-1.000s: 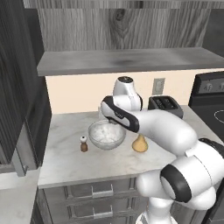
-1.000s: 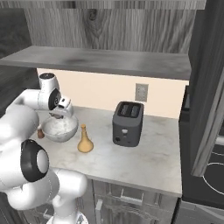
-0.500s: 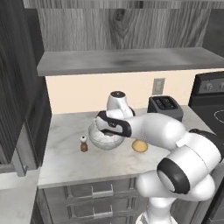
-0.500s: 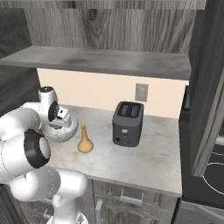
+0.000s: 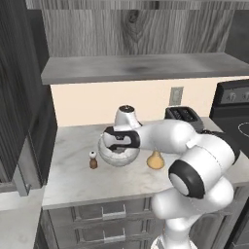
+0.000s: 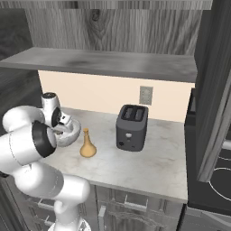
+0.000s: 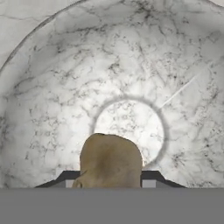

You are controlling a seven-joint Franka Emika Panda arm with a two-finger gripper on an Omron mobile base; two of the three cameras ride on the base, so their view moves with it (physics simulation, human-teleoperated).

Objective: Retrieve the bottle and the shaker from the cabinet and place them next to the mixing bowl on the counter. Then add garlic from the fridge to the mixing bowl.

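Note:
My gripper point(image 7: 110, 178) is shut on the garlic point(image 7: 111, 159), a brownish lump held between the two dark tips just above the floor of the mixing bowl point(image 7: 52, 96). From the left base camera the hand point(image 5: 118, 140) dips into the glass mixing bowl point(image 5: 113, 158) on the counter point(image 5: 73, 180). The brown shaker point(image 5: 93, 159) stands just left of the bowl and the tan bottle point(image 5: 155, 160) just right of it. From the right base camera the bowl point(image 6: 72, 136) sits behind my arm, with the bottle point(image 6: 87, 145) beside it.
A dark toaster point(image 6: 131, 127) stands on the counter right of the bottle. The cabinet shelf board point(image 5: 146, 68) hangs above the counter. A stove point(image 5: 233, 107) lies at the far right, and dark tall panels flank the counter.
The hand has come down from above the bowl into it, carrying the garlic. Bottle, shaker and bowl have stayed put.

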